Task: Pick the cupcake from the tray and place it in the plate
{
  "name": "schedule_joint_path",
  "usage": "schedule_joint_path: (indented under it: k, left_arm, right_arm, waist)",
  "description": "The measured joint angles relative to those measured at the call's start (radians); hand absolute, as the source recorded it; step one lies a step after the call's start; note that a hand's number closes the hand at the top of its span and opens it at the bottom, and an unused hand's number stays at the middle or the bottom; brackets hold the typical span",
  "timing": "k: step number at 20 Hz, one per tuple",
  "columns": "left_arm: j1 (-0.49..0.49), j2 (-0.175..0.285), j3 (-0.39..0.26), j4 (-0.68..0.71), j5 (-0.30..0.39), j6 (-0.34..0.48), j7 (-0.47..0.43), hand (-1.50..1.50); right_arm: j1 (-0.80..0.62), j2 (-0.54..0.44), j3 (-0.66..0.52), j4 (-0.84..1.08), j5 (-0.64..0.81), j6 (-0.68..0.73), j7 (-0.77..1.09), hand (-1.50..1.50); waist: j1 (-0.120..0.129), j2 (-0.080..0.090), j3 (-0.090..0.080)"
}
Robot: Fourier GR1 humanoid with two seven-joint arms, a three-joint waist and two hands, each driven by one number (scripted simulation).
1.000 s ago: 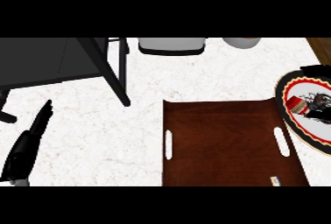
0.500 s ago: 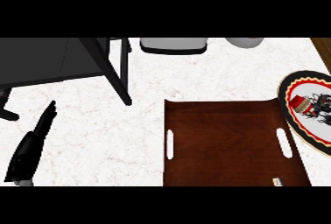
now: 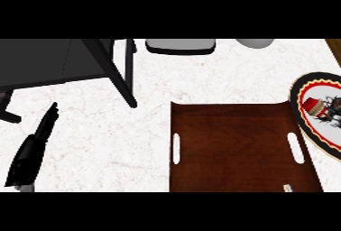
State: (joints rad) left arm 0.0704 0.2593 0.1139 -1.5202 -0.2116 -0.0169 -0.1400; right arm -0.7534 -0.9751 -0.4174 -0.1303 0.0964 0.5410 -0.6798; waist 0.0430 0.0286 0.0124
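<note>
**Cupcake on the plate, tray bare**

The small cupcake in its red ribbed case (image 3: 311,105) sits inside the round white plate with the red-and-black patterned rim (image 3: 296,101), a little beyond its middle. A black shape touches the cupcake's right side. I take it for the dark design printed on the plate; the right hand is out of view.

Just left of the plate lies the dark brown wooden tray with two pale handle slots (image 3: 233,149), holding only a pale speck at its near right corner. Well left of the tray, the black left hand (image 3: 32,151) rests on the white marbled counter (image 3: 100,135), fingers straight and together, holding nothing (it looks parked).

By my reckoning the placing step is at its end. The cupcake is already let go, and the hand has left the plate.
</note>
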Motion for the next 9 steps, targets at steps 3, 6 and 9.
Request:
schedule_joint_path:
  k: [3,6,9]
  left_arm:
    - [-0.007,0.005,0.007,0.005,0.005,-0.004,0.004,0.0]
    - [-0.011,0.002,0.007,0.008,0.008,-0.005,-0.003,0.0]
    - [-0.011,-0.001,0.006,0.009,0.005,-0.001,-0.008,0.0]
  right_arm:
    - [0.028,-0.017,-0.01,-0.022,-0.013,0.006,-0.004,-1.5]
    - [0.047,-0.033,-0.016,-0.04,-0.022,0.012,0.003,-1.5]
    - [0.062,-0.046,-0.021,-0.054,-0.032,0.02,0.012,-1.5]
  waist:
    - [-0.003,0.003,0.002]
    - [-0.001,0.005,0.004]
    - [0.002,0.007,0.005]
